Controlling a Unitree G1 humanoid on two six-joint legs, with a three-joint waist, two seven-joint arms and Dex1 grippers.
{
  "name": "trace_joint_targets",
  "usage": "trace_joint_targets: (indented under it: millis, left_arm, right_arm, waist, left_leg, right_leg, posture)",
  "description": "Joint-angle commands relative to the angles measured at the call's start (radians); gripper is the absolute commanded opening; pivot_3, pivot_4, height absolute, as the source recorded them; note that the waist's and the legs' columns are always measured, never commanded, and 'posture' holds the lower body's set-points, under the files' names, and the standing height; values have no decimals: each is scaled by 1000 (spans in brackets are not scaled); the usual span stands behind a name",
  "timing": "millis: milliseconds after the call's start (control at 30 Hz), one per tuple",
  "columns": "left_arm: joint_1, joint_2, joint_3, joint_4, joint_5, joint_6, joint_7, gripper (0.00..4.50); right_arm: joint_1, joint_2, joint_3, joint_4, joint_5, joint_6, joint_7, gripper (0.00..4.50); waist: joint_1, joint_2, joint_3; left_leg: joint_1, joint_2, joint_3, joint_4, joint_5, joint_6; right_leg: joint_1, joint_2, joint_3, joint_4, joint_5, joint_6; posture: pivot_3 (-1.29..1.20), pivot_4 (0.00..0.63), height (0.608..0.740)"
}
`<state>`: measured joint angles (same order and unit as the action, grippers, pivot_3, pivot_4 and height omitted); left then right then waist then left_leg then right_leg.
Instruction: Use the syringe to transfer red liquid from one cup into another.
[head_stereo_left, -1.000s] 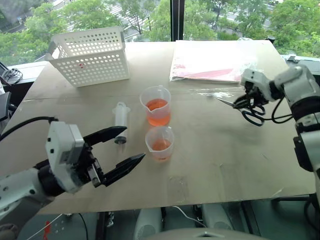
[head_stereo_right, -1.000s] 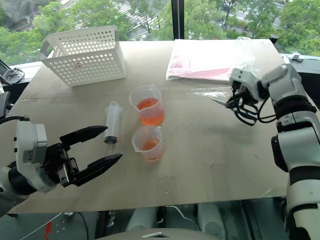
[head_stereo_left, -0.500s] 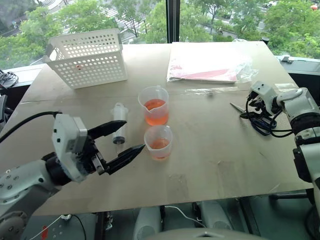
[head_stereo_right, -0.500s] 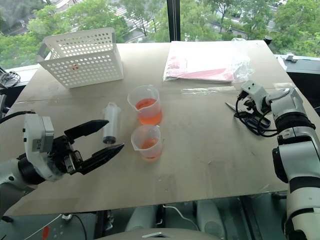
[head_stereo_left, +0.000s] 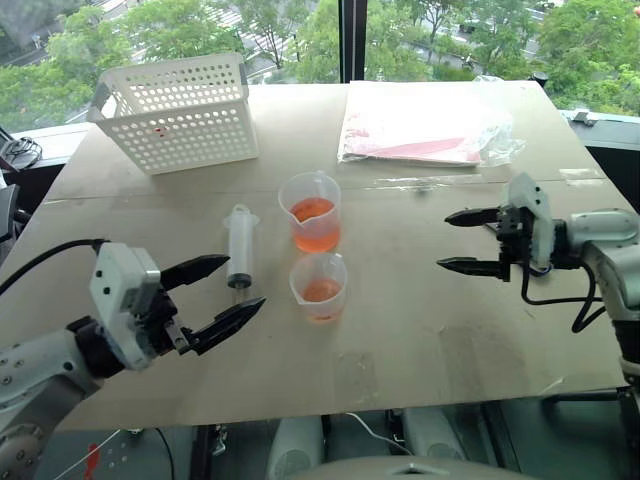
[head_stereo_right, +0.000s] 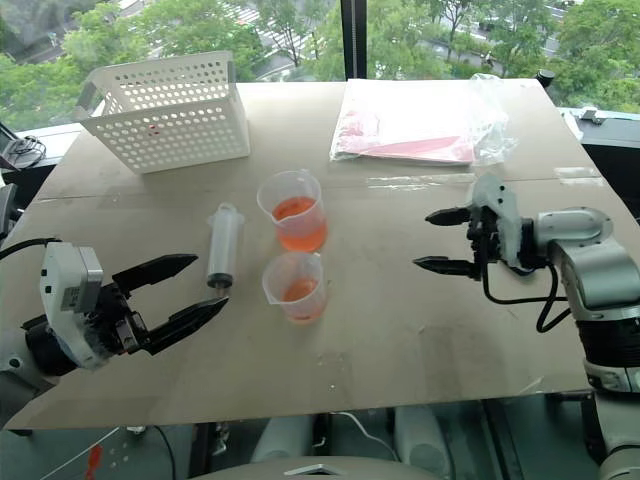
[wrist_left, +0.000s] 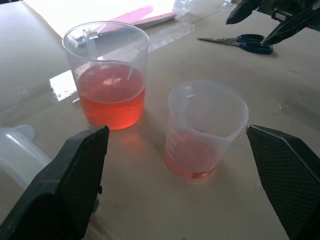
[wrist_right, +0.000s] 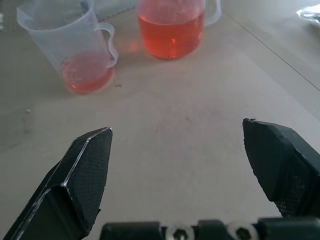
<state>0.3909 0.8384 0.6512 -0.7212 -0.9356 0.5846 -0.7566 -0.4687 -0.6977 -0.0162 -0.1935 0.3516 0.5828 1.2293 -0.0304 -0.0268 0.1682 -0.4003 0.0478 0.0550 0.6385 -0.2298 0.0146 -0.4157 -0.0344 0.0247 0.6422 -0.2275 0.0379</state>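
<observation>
Green trees fill the window behind a brown table. On it the syringe lies flat, just left of two clear cups and touching neither. The taller beaker, farther from the robot, holds red liquid to about half; the shorter cup, nearer, has a shallow layer at its bottom. Faint measuring marks show on the plastic, but no writing can be read.

The left gripper hovers near the syringe's tip end, fingers spread wide and empty. The right gripper points toward the cups from well to their right, fingers likewise spread, holding nothing. Scissors lie beyond it. A white perforated basket and a plastic-wrapped pink sheet sit at the far edge.
</observation>
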Motion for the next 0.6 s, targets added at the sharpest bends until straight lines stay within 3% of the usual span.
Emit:
trace_joint_targets:
  millis: [33,200,367,467,600]
  left_arm:
    - [-56,10,11,40,-16,8,19,4500]
    - [-120,33,-10,98,9,54,41,4500]
    - [-199,66,-12,150,-23,235,236,4500]
    - [-346,128,-20,200,-182,470,462,4500]
    - [-605,285,-143,294,-430,745,774,4500]
  right_arm:
    - [-24,68,-18,-116,67,27,-108,4451]
    - [-141,178,46,-143,129,186,-230,4451]
    - [-253,242,122,-145,146,208,-268,4451]
    - [-254,208,131,-174,161,113,-178,4451]
    - [-164,109,60,-221,217,0,-45,4451]
  waist:
    - [0,-1,0]
    - [-6,-1,0]
    - [-3,-2,0]
    - [12,-5,0]
    - [32,-7,0]
  left_leg:
    - [0,0,0,1,0,0]
    - [1,2,-5,4,0,0]
    - [-2,1,-7,2,0,0]
    - [-5,1,-8,1,0,0]
    - [-14,4,-13,5,0,0]
  right_leg:
    - [0,0,0,0,0,0]
    - [2,0,0,1,1,-1]
    - [0,0,-3,1,3,-5]
    - [-2,0,-6,1,5,-1]
    - [-6,-1,-13,0,6,0]
  posture:
    - [0,150,740]
    - [0,150,740]
    - [0,150,740]
    - [0,150,740]
    - [0,150,740]
